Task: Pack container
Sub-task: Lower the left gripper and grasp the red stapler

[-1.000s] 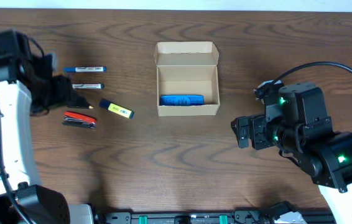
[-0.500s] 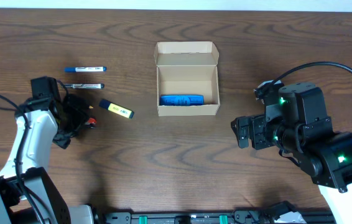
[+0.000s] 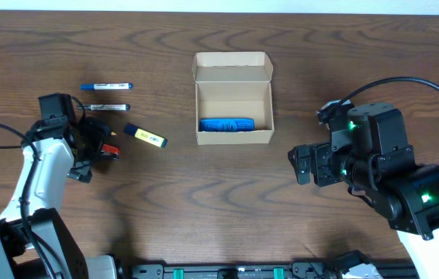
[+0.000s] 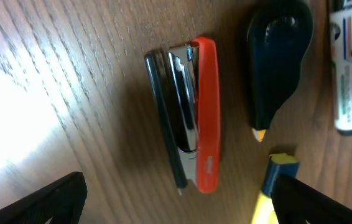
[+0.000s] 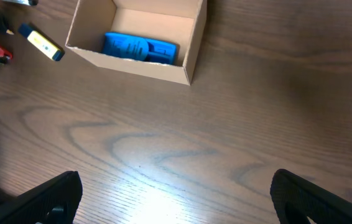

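Stapler (image 4: 191, 112) lies just ahead of the wide-spread, empty left gripper (image 4: 182, 200), long axis crossing its closing line, container (image 3: 233, 138) well right.

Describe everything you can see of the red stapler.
The stapler is small, with a red plastic-looking top, a shiny metal middle and a thin black base. It is closed and appears to lie on its side on the wooden table, towards the left end. Nothing else touches it.
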